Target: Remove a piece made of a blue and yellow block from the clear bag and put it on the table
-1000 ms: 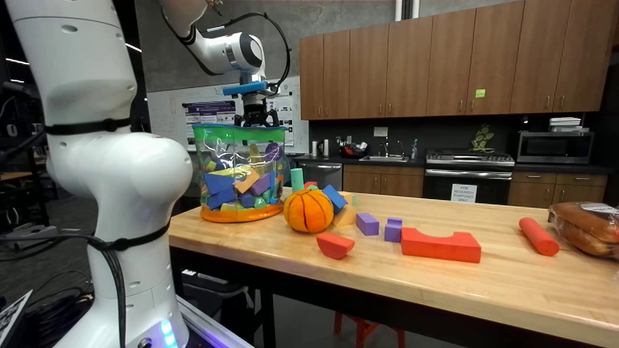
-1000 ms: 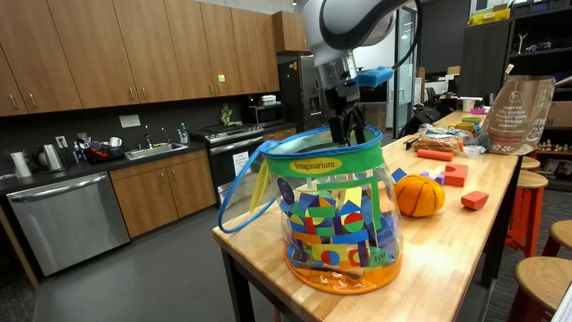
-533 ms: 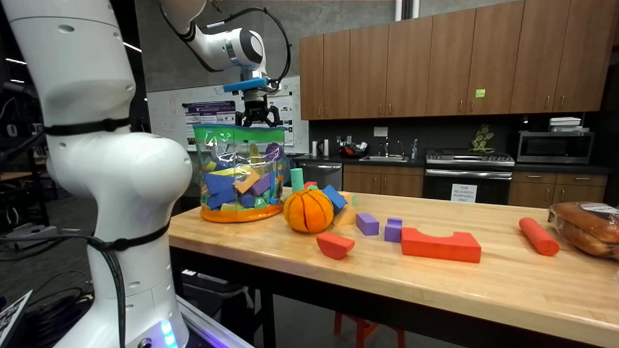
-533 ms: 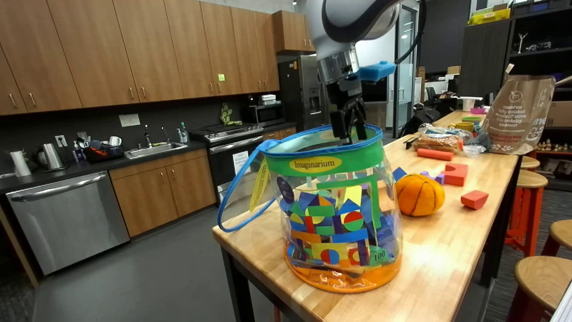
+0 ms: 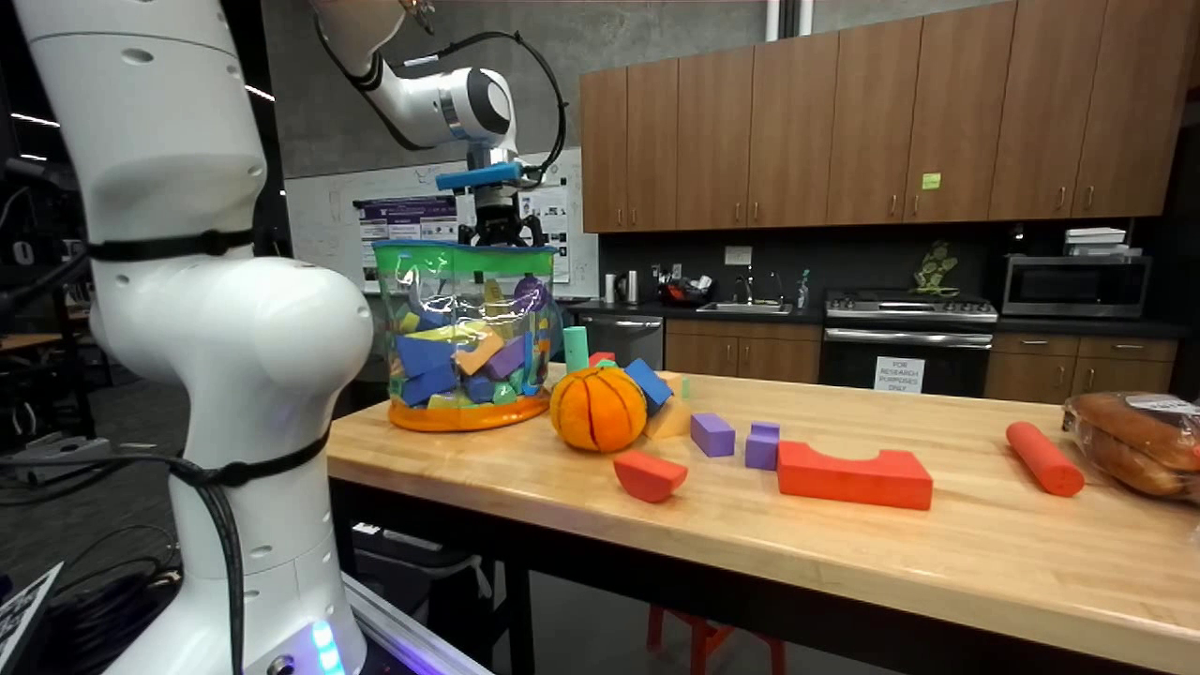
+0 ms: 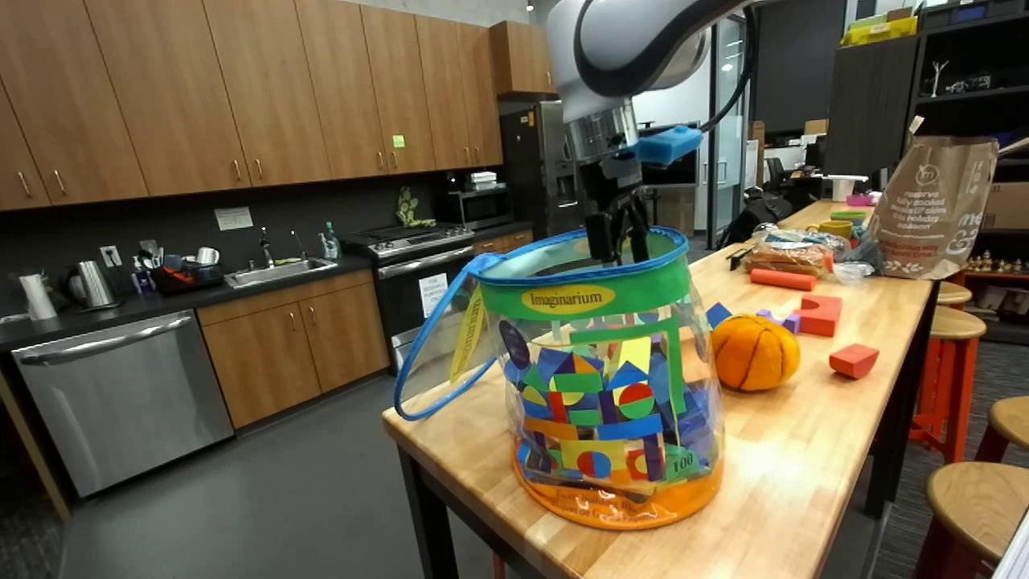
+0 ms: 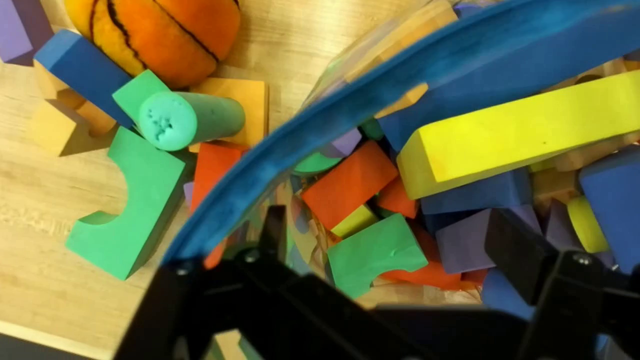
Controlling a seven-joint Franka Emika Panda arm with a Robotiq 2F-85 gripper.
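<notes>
The clear bag (image 5: pixel 506 262) stands open at the table's end, full of coloured blocks; it also shows in an exterior view (image 6: pixel 643 293) and its blue rim crosses the wrist view (image 7: pixel 350 110). My gripper (image 6: pixel 621 248) points down at the bag's mouth, open and empty, its fingers (image 7: pixel 397 235) wide apart over the blocks. In the wrist view a long yellow block (image 7: pixel 530 130) lies against a blue block (image 7: pixel 480 192) inside the bag, up and right of the fingers. I cannot tell whether they are joined as the piece. The table (image 5: pixel 844 539) is light wood.
An orange ball (image 5: pixel 598 409) sits beside the bag. Near it are a blue block (image 5: pixel 647 384), a red block (image 5: pixel 649 476), a purple cube (image 5: pixel 712 435) and a red arch (image 5: pixel 855 476). A red cylinder (image 5: pixel 1044 458) and bagged bread (image 5: pixel 1139 441) lie farther along.
My gripper rose slightly by half a second ago, then came back down to the bag's mouth, a little lower than before. The bag and the blocks on the table have not moved.
</notes>
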